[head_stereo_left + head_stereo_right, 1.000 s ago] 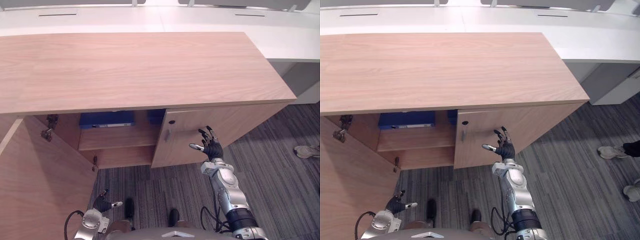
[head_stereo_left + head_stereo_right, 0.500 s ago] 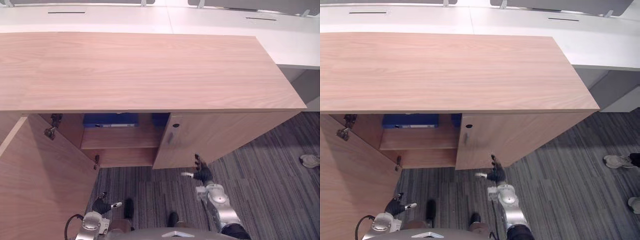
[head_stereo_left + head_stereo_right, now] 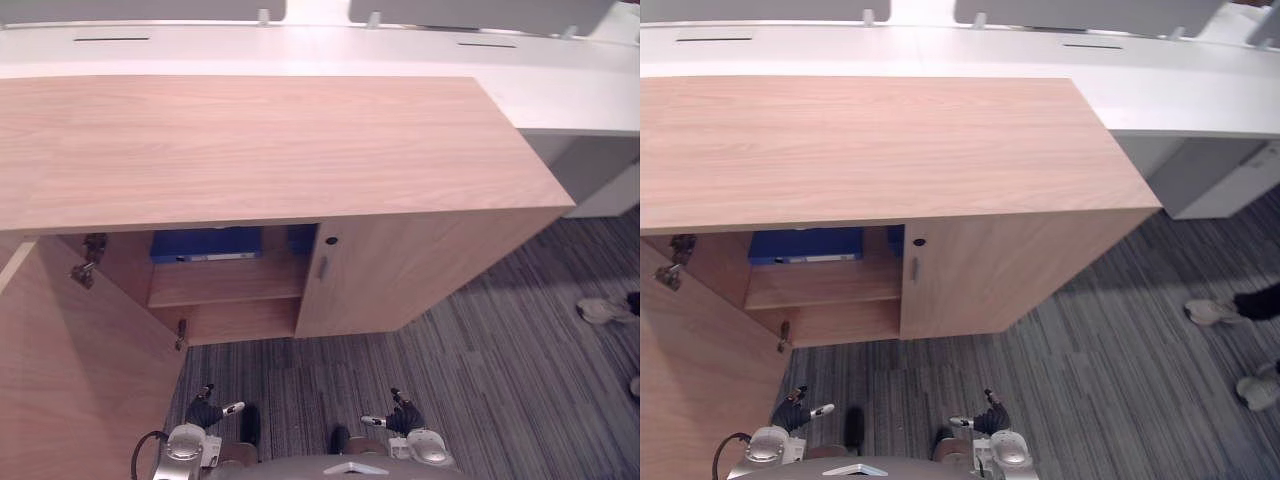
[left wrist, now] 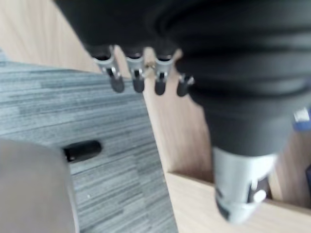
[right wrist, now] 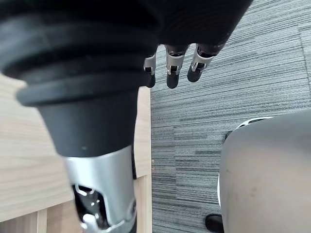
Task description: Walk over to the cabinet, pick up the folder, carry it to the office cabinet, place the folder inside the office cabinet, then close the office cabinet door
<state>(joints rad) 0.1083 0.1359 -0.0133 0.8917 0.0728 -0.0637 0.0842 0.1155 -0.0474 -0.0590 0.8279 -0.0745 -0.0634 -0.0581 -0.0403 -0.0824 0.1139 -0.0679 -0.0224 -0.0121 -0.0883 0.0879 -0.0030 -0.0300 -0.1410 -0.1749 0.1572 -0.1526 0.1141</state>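
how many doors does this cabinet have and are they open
2. The left door is swung wide open on the robot's left. The right door looks shut. The cabinet runs past the view's left edge, so another could be hidden there.

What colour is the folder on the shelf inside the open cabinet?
Blue; the folder shows best in the left eye view.

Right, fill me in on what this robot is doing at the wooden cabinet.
The robot faces a low light-wood office cabinet. A flat blue folder lies on its upper shelf. The left door is swung wide open; the right door is shut. The left hand and right hand hang low over the grey carpet, both open and empty, so the door is not yet closed.
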